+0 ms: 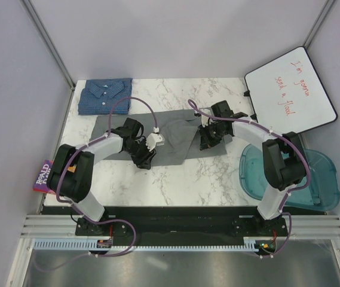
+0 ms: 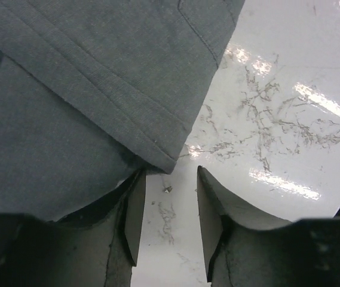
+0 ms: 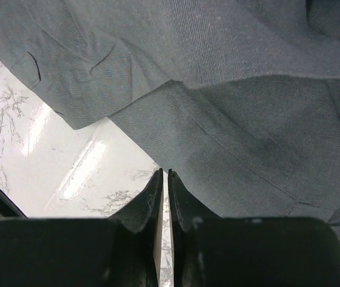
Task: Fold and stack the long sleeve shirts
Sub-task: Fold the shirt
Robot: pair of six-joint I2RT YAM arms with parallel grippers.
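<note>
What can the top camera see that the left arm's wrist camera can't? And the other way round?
Only the top view shows the folded blue shirt at the far left, the whiteboard, the book, the teal basket and the right arm. Only the left wrist view shows the left gripper up close: jaws open, bare table between them, the grey shirt hem just ahead. Both show the grey shirt lying on the marble table.
</note>
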